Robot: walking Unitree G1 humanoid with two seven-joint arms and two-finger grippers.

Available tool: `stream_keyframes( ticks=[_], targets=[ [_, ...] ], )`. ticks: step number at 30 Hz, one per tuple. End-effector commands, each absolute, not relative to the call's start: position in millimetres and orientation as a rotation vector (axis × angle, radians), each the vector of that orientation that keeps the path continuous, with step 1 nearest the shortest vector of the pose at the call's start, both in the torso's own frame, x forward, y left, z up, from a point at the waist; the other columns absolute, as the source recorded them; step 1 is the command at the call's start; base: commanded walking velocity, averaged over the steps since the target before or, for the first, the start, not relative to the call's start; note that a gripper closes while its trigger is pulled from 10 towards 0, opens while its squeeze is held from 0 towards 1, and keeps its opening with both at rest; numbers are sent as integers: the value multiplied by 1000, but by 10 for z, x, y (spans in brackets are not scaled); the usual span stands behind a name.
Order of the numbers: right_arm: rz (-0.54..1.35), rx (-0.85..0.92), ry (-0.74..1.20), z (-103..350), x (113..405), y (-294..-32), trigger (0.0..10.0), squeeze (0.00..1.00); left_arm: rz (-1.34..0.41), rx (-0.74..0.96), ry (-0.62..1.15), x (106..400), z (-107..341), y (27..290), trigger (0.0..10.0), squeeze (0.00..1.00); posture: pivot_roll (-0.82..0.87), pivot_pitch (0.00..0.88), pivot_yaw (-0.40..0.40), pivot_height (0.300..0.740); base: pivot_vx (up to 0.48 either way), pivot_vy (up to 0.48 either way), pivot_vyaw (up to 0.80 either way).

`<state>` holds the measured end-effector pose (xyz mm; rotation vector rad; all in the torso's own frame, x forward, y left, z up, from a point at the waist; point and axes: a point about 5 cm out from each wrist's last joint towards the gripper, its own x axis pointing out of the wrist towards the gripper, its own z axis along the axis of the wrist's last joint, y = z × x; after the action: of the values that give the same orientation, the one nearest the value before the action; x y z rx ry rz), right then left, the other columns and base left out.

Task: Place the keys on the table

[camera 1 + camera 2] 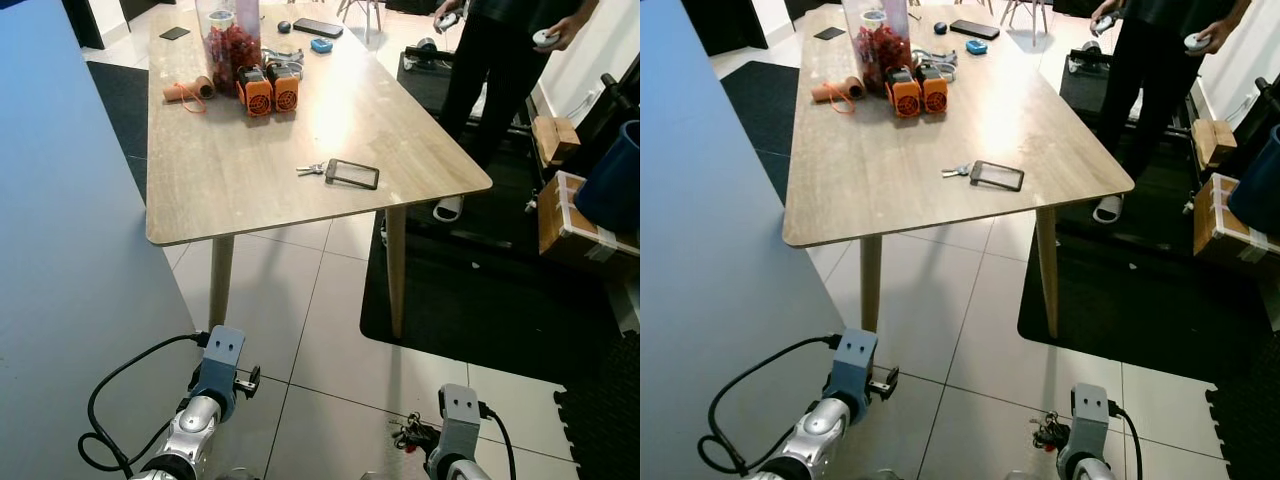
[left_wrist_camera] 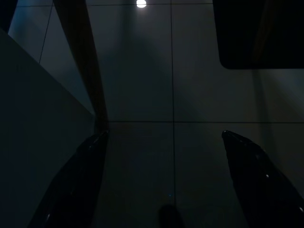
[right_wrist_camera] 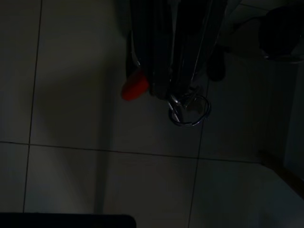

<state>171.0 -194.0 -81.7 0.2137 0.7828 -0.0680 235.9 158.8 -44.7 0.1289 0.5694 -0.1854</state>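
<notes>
Tiled floor is filling the foreground, and the keys [image 3: 178, 90] are hanging low over it, clamped in the right pincer [image 3: 173, 57], well short of the counter's [image 1: 200, 190] near edge. The bunch is hanging with its long axis running down out of the closed fingers toward the tiles, the ring at the bottom end and a red tag [image 3: 134, 87] beside it; in the head views it is showing as a small dark tangle at the right arm. The carry step is under way, I judge: the next move is calling for a step closer, then a lift of the right arm above the wooden top to set the bunch on a bare patch near that edge. Another set of keys [image 1: 310, 169] and a dark phone [image 1: 352, 173] are already lying toward the counter's right edge. The left pincer [image 2: 166, 190] is hanging wide open and empty near the counter's leg [image 2: 85, 66]. A person [image 1: 500, 70] is standing beside the counter's right side.
</notes>
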Motion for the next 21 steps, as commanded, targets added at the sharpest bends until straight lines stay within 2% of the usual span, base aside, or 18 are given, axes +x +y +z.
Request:
stream_keyframes(
  ticks=[1,18,21],
  targets=[
    [-68,208,777,-814,1709,-1944,10000,0,-178,127,573,2346,-453,1616,10000,0,36,62,-14,740,0,0,0],
    [-64,210,772,-799,1749,-1938,10000,0,-168,112,576,2337,-461,1607,10000,0,36,71,-19,740,0,0,0],
    [-65,210,773,-803,1738,-1937,10000,0,-176,108,575,2338,-461,1597,10000,0,34,73,-16,740,315,0,0]
  ],
)
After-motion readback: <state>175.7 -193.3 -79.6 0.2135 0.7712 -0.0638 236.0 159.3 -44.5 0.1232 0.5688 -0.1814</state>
